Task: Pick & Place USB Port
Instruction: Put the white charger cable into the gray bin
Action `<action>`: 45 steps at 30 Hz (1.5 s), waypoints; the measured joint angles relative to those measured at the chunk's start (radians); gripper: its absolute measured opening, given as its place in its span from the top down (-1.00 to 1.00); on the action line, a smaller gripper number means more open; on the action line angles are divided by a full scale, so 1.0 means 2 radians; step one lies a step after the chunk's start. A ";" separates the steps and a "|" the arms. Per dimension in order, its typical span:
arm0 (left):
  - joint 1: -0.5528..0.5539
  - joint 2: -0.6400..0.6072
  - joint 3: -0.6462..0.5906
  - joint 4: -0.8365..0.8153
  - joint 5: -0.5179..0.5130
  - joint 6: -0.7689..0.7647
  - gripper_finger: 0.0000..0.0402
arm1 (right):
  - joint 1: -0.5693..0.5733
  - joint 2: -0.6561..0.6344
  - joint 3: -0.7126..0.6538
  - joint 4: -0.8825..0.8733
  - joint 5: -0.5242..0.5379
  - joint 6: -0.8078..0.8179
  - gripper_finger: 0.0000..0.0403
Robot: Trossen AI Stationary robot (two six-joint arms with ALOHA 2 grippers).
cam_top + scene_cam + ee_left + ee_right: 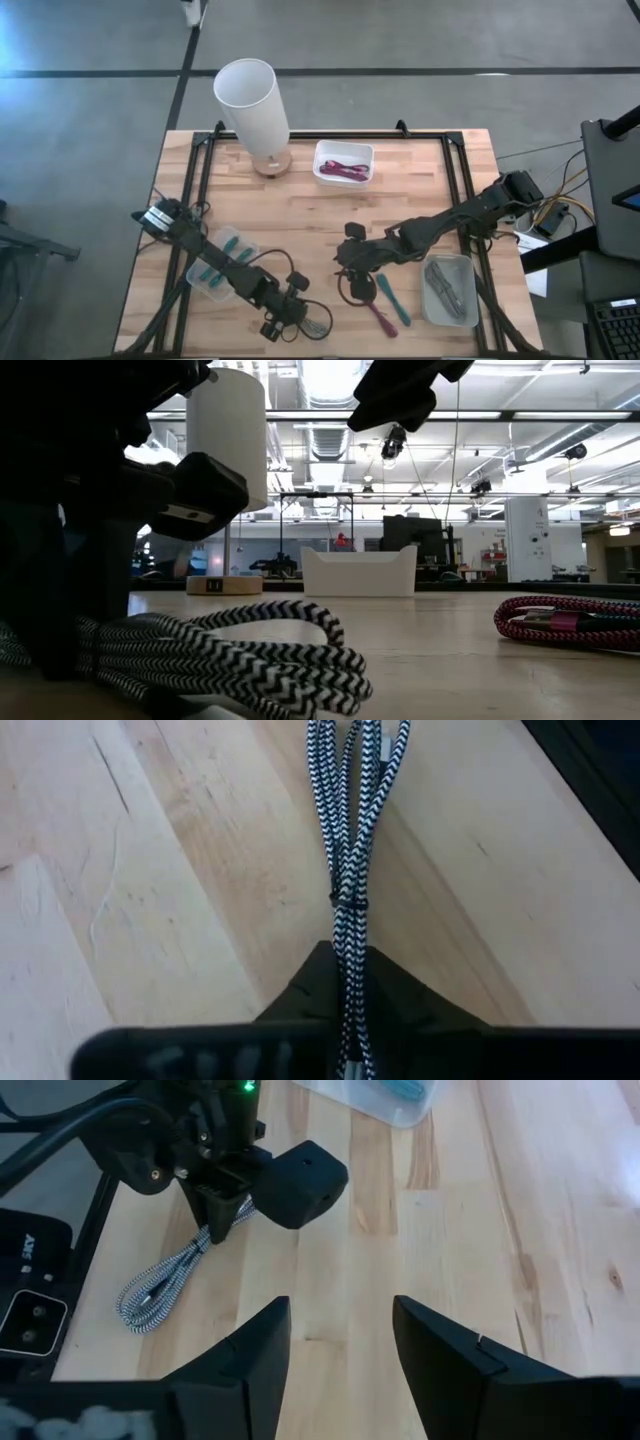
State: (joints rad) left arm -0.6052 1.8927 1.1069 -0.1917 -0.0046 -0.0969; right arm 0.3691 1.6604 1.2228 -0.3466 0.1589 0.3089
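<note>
Near the table's front edge, the left gripper (300, 322) is closing its fingers on the black-and-white cable (349, 870), which is lying coiled on the wood (300, 215) at that spot. From the left wrist the bundled strands are running straight out from between the fingers, so the cable's long axis is lining up with the gripper's reach rather than crossing it. The right gripper (335, 1335) is hovering near the table's middle with its fingers partly open and empty, looking across at the left gripper and the coil. A red cable (352, 288) is lying just under the right arm, so that arm is nearer to it. The white bin (343, 163) is sitting well apart, towards the back.
</note>
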 joint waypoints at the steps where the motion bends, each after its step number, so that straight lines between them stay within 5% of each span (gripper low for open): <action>1: 0.001 -0.001 0.000 -0.002 0.000 -0.001 0.91 | 0.000 0.000 0.000 0.001 0.000 0.000 0.15; 6: 0.004 -0.005 0.013 -0.046 -0.011 -0.010 0.83 | 0.001 -0.007 0.000 0.003 0.000 -0.001 0.15; 15: 0.019 -0.039 0.036 -0.141 -0.122 0.004 0.85 | 0.002 -0.018 0.006 0.005 -0.001 -0.016 0.14; 45: 0.110 -0.083 0.042 -0.090 -0.146 -0.002 0.84 | -0.001 0.064 0.001 0.034 0.025 0.003 0.14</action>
State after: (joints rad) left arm -0.3843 1.7271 1.1915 -0.3724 -0.2966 -0.1005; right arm 0.3664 1.7893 1.2247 -0.2794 0.2089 0.3145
